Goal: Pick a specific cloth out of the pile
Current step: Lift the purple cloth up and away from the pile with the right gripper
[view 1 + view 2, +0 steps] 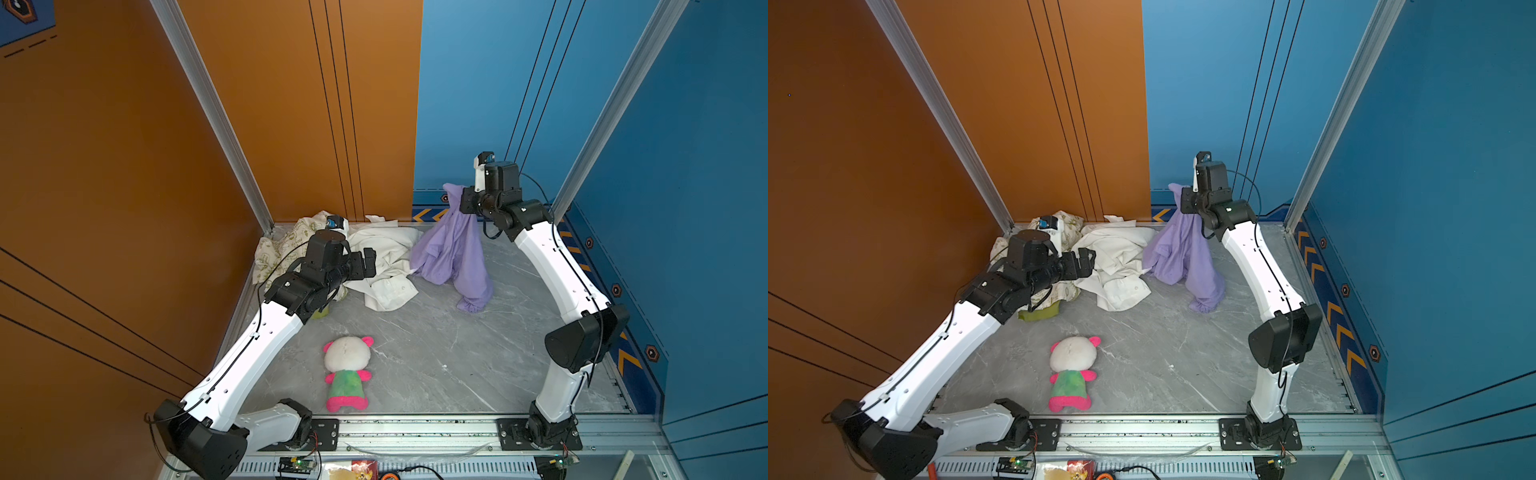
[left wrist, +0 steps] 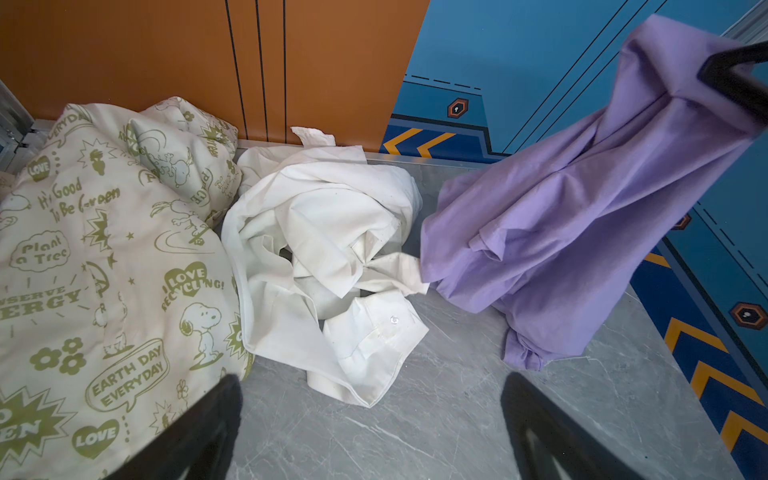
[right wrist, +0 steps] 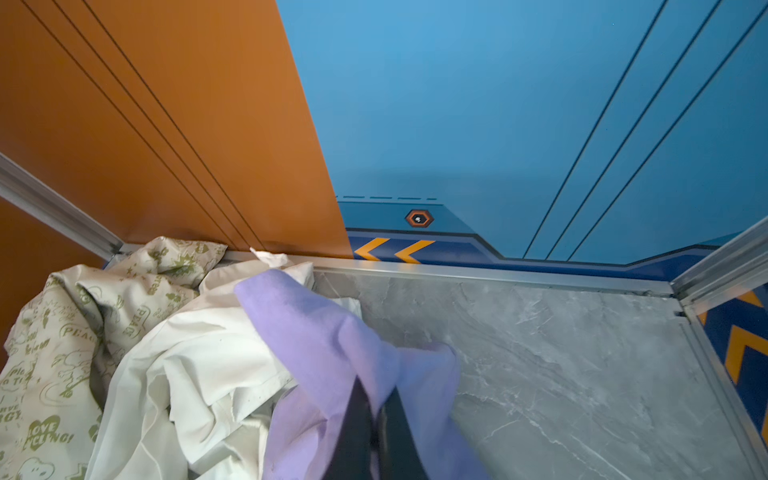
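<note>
In both top views a plush toy [image 1: 347, 374] is lying alone on the grey tabletop [image 1: 436, 353], near the front and well apart from the pile [image 1: 365, 241] in the far left corner. There a cream printed cloth [image 1: 278, 249] is bunching against the orange wall [image 1: 291, 104], a white cloth [image 1: 386, 266] is spreading just beside it, and an olive-green piece [image 1: 320, 312] is peeking out under the left arm. The left end effector [image 1: 371, 262] is hovering at the pile's near edge with its jaws spread wide and nothing between them. The right end effector [image 1: 467, 203] is raised near the blue wall [image 1: 478, 104] and pinching the upper end of the cloth [image 1: 453, 249]. That cloth is hanging to the right of the pile, its edge touching a white sleeve, and its long axis is running steeply down to a bunched end resting on the tabletop. In the left wrist view the left end effector [image 2: 370, 436] is framing bare tabletop, one finger overlapping the cream printed cloth [image 2: 104, 270]. The white cloth [image 2: 332, 249] is lying between that and the cloth [image 2: 561, 216], which is draping down from the right end effector [image 2: 731, 79]. In the right wrist view the right end effector [image 3: 376, 415] is clamping a fold of the cloth [image 3: 324, 340], whose free tip is pointing toward the back edge and hiding part of the white cloth [image 3: 199, 365].
</note>
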Controlling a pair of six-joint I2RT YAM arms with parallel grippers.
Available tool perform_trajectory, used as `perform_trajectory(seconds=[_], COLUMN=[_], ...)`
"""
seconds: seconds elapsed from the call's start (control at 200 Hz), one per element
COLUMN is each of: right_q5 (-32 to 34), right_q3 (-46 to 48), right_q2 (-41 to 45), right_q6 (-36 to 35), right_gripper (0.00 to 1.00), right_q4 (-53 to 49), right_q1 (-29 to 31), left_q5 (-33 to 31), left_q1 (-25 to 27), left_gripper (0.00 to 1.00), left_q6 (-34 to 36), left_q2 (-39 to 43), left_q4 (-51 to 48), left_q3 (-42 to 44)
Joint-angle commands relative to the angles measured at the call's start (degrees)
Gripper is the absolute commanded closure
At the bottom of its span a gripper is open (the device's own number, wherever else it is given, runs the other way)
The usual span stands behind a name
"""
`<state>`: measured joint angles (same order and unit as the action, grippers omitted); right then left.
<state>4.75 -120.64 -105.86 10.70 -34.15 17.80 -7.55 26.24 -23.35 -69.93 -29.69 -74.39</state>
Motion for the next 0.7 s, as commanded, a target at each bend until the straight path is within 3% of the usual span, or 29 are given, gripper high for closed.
perform_trajectory(seconds=[0.0, 0.465, 0.696], right_q5=[0.7, -4.1, -5.6], right_q3=[-6.4, -23.5, -26.2], right_q2=[1.1, -9.4, -14.1], right_q6=[-0.9, 6.2, 5.7], right_gripper=[1.0, 1.0, 1.0], right_q4=[1.3, 9.9, 15.0], right_q1=[-3.1, -15.3, -18.2], left_q5=[-1.8, -4.9, -5.1], left_q1=[-0.5, 0.1, 0.6], left_gripper=[0.02, 0.02, 0.02], left_q6=[1.6, 3.1, 4.0], left_q2=[-2.2, -10.1, -11.6], left_q4=[2.8, 3.3, 3.3], left_q3=[-3.2, -11.6, -13.6])
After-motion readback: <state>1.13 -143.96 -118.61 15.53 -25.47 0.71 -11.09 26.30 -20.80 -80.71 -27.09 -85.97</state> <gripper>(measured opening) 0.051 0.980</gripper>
